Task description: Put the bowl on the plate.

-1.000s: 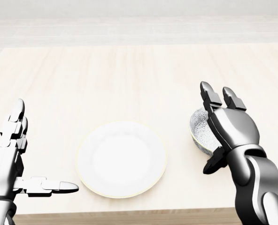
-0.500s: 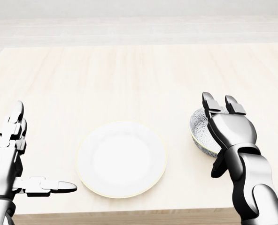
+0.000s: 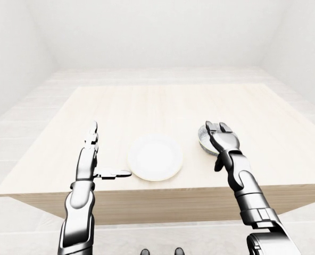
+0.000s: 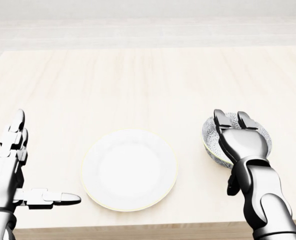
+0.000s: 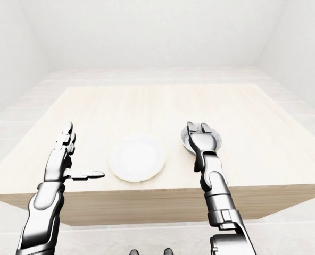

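A white plate lies on the wooden table, low in the head view and near the table's bottom edge. To its right sits a small bowl with a grey patterned inside. My right hand covers most of the bowl. Its two fingers lie over the bowl's hollow and its thumb hangs outside the near rim, so the hand is open. At the plate's left my left hand is open and empty, fingers pointing up the view and thumb pointing toward the plate.
The table's edge runs just below the plate and both hands. A pale tiled floor and white walls surround the table, as the left-eye view shows.
My right hand has come down and tipped over the bowl, its fingers now lying lower across the hollow. The left hand, plate and bowl have stayed put.
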`<state>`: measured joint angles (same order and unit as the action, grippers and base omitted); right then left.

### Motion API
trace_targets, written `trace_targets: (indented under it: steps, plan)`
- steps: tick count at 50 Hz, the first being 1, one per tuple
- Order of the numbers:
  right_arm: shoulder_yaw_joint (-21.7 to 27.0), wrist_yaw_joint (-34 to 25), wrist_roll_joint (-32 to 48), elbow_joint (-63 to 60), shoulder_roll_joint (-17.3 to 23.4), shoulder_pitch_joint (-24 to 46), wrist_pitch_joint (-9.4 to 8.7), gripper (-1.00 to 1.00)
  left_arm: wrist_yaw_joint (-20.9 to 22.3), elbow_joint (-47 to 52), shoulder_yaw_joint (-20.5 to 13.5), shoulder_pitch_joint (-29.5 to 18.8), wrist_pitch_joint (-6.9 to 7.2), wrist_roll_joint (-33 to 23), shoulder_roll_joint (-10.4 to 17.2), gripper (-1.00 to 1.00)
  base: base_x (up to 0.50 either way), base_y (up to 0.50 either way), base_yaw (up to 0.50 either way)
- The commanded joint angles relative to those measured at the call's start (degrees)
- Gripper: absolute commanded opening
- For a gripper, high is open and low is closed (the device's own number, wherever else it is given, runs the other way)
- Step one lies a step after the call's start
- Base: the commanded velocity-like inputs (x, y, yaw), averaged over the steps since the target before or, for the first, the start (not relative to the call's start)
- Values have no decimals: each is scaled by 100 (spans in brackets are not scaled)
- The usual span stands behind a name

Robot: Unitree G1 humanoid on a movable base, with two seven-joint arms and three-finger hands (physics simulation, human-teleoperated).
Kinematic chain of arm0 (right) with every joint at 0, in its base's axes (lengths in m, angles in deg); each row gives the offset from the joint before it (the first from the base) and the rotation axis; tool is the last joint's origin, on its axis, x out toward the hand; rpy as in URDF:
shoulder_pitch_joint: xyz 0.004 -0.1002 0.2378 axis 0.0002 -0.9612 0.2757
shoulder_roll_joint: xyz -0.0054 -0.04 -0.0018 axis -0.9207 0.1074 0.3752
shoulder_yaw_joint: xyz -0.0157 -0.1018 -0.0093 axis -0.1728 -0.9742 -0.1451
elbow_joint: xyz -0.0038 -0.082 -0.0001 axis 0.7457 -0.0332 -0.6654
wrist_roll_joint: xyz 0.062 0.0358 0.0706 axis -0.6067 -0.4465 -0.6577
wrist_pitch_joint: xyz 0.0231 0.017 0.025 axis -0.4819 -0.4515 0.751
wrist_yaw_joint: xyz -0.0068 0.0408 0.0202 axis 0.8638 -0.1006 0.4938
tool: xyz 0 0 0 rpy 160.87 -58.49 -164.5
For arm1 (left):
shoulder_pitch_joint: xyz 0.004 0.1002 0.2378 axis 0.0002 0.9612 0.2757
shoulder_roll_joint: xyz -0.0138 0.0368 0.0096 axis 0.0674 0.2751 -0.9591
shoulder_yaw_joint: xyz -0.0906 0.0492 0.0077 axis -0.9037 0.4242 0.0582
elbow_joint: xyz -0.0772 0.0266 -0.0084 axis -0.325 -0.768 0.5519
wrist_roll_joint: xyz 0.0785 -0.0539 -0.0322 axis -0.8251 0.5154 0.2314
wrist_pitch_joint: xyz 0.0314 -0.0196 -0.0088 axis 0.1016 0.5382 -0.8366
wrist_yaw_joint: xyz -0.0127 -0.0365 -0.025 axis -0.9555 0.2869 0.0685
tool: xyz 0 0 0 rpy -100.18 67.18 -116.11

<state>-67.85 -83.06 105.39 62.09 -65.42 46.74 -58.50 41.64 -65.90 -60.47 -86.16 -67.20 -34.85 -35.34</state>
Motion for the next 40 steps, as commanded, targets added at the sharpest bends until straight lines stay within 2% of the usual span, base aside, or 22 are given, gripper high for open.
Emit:
trace_targets:
  steps: [1, 15, 40]
  plan:
    - [-20, 73, 63, 213, 30, 25, 0, 100, 0, 60, -16, -3, 0, 9, 8, 100, 0, 0, 0]
    - [22, 241, 106, 474, 131, -13, 0, 100, -10, 149, -50, 1, 0, 1, 14, 100, 0, 0, 0]
    - [-38, 163, 312, 791, 198, -110, 0, 100, 5, 218, -100, -20, 0, 25, 27, 100, 0, 0, 0]
